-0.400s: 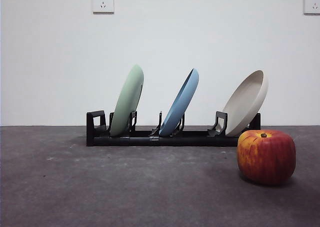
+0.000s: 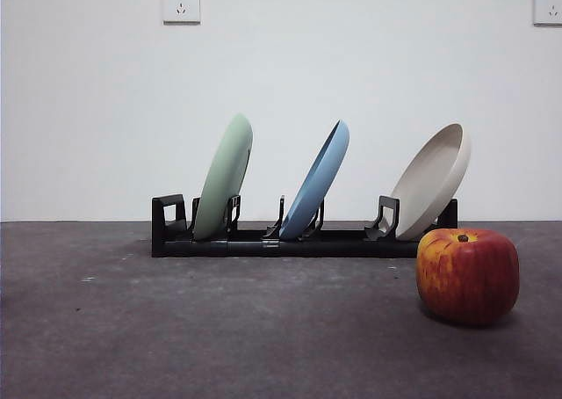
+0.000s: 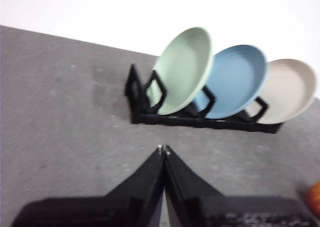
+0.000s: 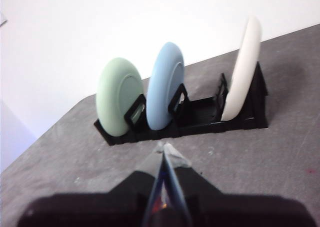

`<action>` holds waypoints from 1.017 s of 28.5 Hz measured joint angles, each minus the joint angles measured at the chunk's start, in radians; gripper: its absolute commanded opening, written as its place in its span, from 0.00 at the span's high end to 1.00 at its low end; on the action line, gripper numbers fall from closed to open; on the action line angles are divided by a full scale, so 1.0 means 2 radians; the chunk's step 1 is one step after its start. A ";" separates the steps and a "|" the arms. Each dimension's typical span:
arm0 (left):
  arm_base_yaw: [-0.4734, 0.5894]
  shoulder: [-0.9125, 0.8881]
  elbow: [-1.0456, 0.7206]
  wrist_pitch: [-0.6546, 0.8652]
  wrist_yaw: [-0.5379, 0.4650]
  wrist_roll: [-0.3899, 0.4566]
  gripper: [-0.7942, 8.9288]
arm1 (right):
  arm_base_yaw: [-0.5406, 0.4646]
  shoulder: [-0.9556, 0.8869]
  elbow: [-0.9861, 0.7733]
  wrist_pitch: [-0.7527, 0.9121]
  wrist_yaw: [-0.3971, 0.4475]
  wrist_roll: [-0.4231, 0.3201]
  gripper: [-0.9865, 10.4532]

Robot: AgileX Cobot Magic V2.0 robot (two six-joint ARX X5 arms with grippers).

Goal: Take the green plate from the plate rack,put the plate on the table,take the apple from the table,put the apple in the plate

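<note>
Front view shows us the plate rack (image 2: pixel 299 239) standing across the table (image 2: pixel 176 329) before a white wall, with three plates leaning in its slots: the green plate (image 2: pixel 224 177) at one end, a blue plate (image 2: pixel 316 181) in the middle and a beige plate (image 2: pixel 432 181) at the other end. The apple (image 2: pixel 467 276) sits on the table in front of the beige plate's end of the rack, stem up, apart from the rack. No arm appears in this view. From the left wrist we see our left gripper (image 3: pixel 163 149) hanging above bare table short of the rack, its two black jaws pressed together with nothing between them. From the right wrist, our right gripper (image 4: pixel 164 146) is likewise clenched and empty, also well short of the rack.
</note>
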 measured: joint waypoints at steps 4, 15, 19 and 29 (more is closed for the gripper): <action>0.000 0.033 0.041 -0.014 0.033 0.000 0.93 | 0.000 0.043 0.059 -0.055 -0.017 -0.022 0.92; 0.000 0.151 0.168 -0.148 0.122 0.060 0.93 | 0.004 0.181 0.233 -0.252 -0.085 -0.154 0.92; 0.000 0.188 0.204 -0.202 0.140 0.096 0.93 | 0.013 0.228 0.286 -0.323 -0.086 -0.201 0.92; 0.000 0.233 0.252 -0.293 0.150 0.163 0.92 | 0.023 0.279 0.328 -0.433 -0.085 -0.265 0.92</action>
